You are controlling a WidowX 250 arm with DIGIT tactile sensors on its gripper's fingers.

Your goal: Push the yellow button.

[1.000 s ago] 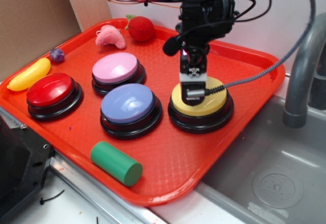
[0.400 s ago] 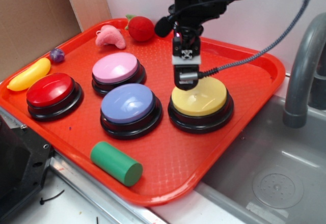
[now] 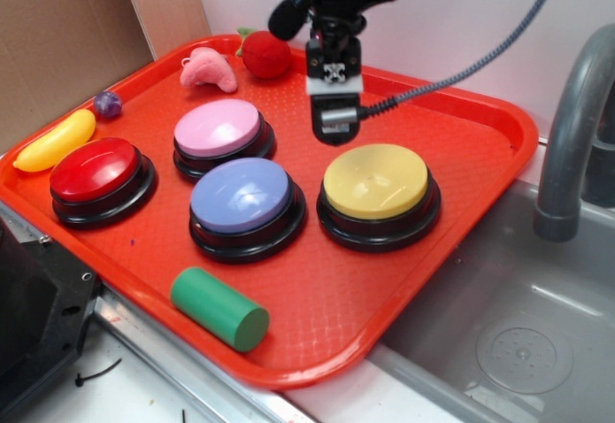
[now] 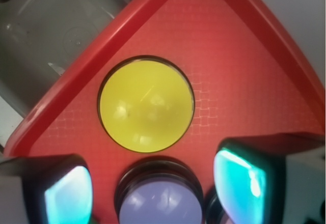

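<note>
The yellow button (image 3: 376, 182) sits on the right part of an orange-red tray (image 3: 480, 125), and nothing touches it. It is a round, pale yellow dome of smooth plastic, and it rests on a black circular base that shows as a dark ring all around the dome. In the wrist view the yellow button (image 4: 146, 105) fills the middle of the picture as a clean yellow disc with several small bright reflections on its surface, and a thin black edge is visible around it. The gripper (image 3: 333, 123) hangs in the air above the tray, behind the button and a little to its left in the exterior view, and it is clearly apart from the button. The wrist view shows the two fingers (image 4: 244, 178) at the lower corners with a wide gap between them, so the jaws stand apart and hold nothing. Just beside the yellow button on the left is a blue-lavender button (image 3: 241, 196) of the same shape, behind that one a pink button (image 3: 217, 126), and further left a red button (image 3: 95, 169). A green cylinder (image 3: 219, 308) lies near the front edge of the tray.
</note>
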